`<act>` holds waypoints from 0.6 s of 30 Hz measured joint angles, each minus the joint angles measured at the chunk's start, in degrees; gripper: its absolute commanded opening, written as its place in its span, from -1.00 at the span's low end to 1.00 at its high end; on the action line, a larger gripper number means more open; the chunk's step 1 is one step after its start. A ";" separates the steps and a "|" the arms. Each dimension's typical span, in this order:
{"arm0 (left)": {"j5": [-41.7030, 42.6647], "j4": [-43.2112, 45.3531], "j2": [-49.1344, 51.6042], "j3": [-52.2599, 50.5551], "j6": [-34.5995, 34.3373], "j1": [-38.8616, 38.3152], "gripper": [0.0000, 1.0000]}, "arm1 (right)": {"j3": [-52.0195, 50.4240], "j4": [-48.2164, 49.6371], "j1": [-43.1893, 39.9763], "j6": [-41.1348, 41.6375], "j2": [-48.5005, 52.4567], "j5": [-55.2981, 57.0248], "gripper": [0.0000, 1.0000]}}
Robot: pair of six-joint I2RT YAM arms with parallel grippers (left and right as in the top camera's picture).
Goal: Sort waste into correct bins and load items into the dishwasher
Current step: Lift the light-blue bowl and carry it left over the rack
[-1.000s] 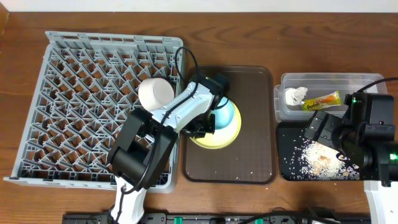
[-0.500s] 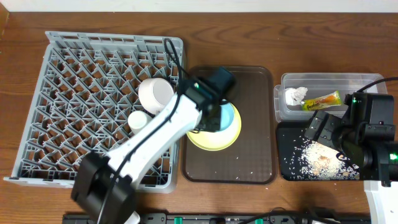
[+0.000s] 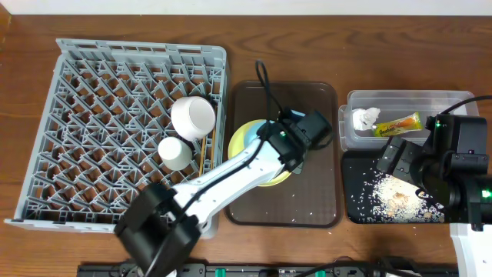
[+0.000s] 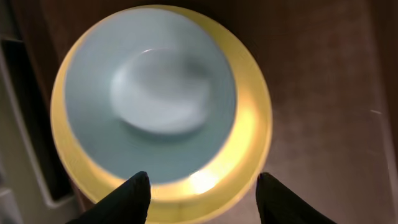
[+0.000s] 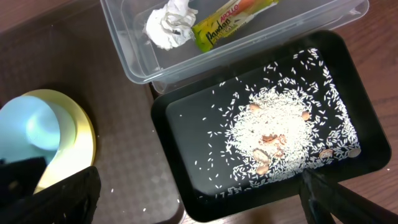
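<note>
We see a wooden table (image 3: 384, 46). At 9 o'clock the grey rack (image 3: 92, 115) holds a white bowl (image 3: 193, 117), cup (image 3: 174, 152) and chopsticks (image 3: 204, 158). At centre, the brown tray (image 3: 315, 185) bears the blue bowl (image 4: 152, 93) on the yellow plate (image 4: 249, 130), with our left gripper (image 4: 204, 193) spread above. At 3 o'clock, the tub (image 5: 124, 50) holds the napkin (image 5: 168, 25) and wrapper (image 5: 233, 18). The black tray (image 5: 180, 143) holds rice (image 5: 273, 130) under our spread right gripper (image 5: 199, 199).

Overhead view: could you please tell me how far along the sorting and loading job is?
Done: the napkin and wrapper lie in the clear tub, the rice scraps in the black tray. The white bowl, cup and chopsticks sit in the rack.
In hand: the left pincer hovers open near the blue bowl, holding nothing.
Left: that bowl and the yellow-green plate under it, on the brown tray.
</note>
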 measured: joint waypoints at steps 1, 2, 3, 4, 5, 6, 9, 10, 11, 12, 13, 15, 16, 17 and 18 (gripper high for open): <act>-0.39 0.61 1.01 -0.02 0.00 0.00 0.06 | 0.00 0.00 0.00 0.00 0.00 0.00 0.98; -0.63 1.20 1.97 -0.02 -0.02 0.00 0.01 | 0.00 0.00 0.00 0.00 0.00 0.00 0.99; -0.79 1.68 2.86 -0.02 0.02 0.00 -0.03 | 0.00 -0.02 0.00 0.00 0.00 0.00 0.98; -0.90 2.19 3.87 -0.02 0.07 0.00 -0.07 | 0.00 -0.02 0.00 0.00 0.00 -0.02 0.99; -0.87 2.49 4.68 -0.02 0.15 0.00 -0.09 | 0.00 -0.02 0.00 0.00 0.00 0.00 0.98; -0.85 2.67 5.51 -0.02 0.15 -0.02 -0.10 | 0.00 -0.02 0.00 0.00 0.00 0.00 0.99; -0.85 2.89 8.00 -0.02 0.20 0.00 -0.17 | 0.00 -0.02 0.00 0.00 0.00 0.00 0.98; -0.83 3.02 8.81 -0.02 0.20 0.00 -0.30 | 0.00 0.00 0.00 0.00 0.00 0.00 0.99; -0.81 3.13 9.60 -0.02 0.20 0.00 -0.38 | 0.00 -0.02 0.00 0.02 0.00 0.00 0.98; -0.90 3.21 10.27 -0.02 0.37 0.00 -0.49 | 0.02 -0.02 0.00 0.00 0.00 0.00 0.98; -0.87 3.26 10.93 -0.02 0.81 0.00 -0.56 | 0.00 -0.02 0.00 0.00 0.00 0.00 0.99; -0.92 3.26 11.47 -0.07 1.05 0.00 -0.73 | 0.00 -0.02 0.00 0.00 0.00 0.00 0.99; -0.87 3.23 11.52 -0.09 1.11 0.00 -0.81 | 0.00 -0.02 0.00 0.00 0.00 0.00 0.98; -0.92 3.26 11.50 -0.09 1.36 0.00 -0.84 | 0.00 -0.02 0.00 0.00 0.00 0.00 0.99; -0.92 3.28 11.45 -0.09 1.42 0.00 -0.85 | 0.00 -0.02 0.00 0.00 0.00 0.00 0.98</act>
